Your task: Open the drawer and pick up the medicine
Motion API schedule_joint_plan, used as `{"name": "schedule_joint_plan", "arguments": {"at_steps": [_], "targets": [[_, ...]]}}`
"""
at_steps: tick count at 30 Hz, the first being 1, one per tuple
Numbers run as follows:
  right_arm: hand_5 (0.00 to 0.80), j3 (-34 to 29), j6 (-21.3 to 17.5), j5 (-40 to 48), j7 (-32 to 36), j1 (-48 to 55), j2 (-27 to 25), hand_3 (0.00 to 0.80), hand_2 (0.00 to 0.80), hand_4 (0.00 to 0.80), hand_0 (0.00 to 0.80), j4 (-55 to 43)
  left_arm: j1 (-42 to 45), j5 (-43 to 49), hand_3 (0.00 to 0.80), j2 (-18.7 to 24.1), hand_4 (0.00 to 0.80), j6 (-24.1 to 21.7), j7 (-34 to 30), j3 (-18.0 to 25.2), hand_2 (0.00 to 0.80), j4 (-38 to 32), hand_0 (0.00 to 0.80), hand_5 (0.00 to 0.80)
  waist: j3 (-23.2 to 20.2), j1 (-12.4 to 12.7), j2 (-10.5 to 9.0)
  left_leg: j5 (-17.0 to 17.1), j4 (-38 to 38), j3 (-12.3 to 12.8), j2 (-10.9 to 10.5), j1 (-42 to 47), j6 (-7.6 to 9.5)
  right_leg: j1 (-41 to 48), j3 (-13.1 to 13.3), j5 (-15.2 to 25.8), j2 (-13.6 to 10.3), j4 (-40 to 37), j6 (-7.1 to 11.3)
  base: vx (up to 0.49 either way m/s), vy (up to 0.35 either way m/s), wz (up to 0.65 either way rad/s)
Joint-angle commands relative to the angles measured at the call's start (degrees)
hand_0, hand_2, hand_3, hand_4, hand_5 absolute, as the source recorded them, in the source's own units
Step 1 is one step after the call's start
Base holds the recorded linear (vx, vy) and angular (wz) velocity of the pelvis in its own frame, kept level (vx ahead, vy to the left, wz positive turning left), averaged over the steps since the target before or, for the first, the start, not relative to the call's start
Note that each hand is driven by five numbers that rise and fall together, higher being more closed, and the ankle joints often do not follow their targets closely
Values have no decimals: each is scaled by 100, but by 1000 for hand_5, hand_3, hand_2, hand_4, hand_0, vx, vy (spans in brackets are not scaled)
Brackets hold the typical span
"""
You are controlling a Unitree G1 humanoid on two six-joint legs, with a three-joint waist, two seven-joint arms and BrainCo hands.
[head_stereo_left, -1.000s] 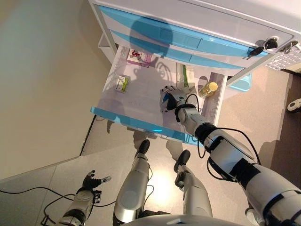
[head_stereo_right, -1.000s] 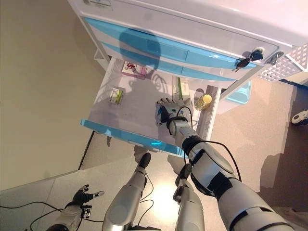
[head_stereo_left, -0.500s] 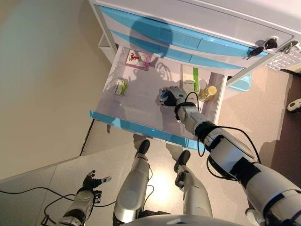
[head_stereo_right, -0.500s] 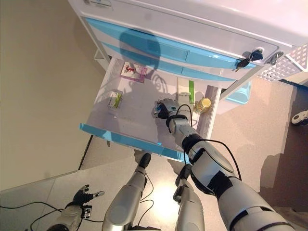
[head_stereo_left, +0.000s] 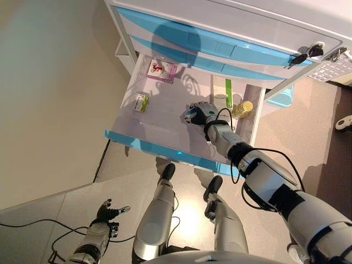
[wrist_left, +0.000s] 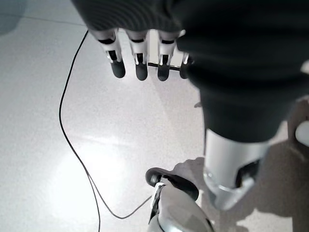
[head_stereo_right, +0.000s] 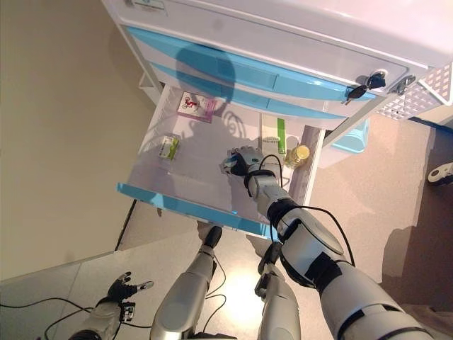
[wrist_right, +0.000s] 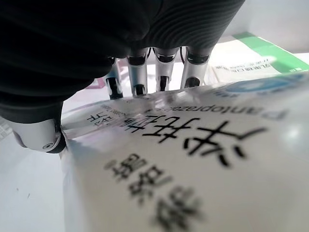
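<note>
Now the right hand (head_stereo_left: 199, 113) is inside the open drawer (head_stereo_left: 159, 148), fingers (wrist_right: 137, 77) and thumb curled round a white medicine box (wrist_right: 203, 159) with blue print. Just beyond it lies a green-and-white box (head_stereo_left: 227, 91); to its right, a yellow bottle (head_stereo_left: 242, 107). Left hand (head_stereo_left: 106, 212) hangs low by the floor, fingers loosely straight, holding nothing.
</note>
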Motion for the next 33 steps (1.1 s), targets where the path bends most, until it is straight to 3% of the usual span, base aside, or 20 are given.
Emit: {"name": "schedule_joint_plan", "arguments": {"at_steps": [1, 17, 33], "targets": [[800, 2, -68, -58, 213, 218, -19, 800, 800, 800, 800, 12, 60, -96, 0, 54, 0, -13, 52, 20, 0, 172, 0, 0, 129, 27, -1, 353, -634, 64, -346, 55, 421, 2, 155, -196, -132, 502, 364, 0, 0, 0], [800, -54, -219, 288, 249, 388, -305, 800, 800, 800, 800, -669, 80, -104, 0, 70, 0, -24, 3, 129, 0, 224, 0, 0, -136, -166, -86, 299, -650, 265, -288, 237, 403, 137, 279, -113, -99, 356, 368, -8, 3, -5], [800, -154, -380, 434, 353, 756, -597, 800, 800, 800, 800, -1284, 263, 113, 0, -61, 0, 16, -28, 254, 0, 387, 0, 0, -946, -492, -247, 340, -1173, 620, -18, 860, 336, 766, 516, 127, 119, -453, 435, 34, 1, -16]]}}
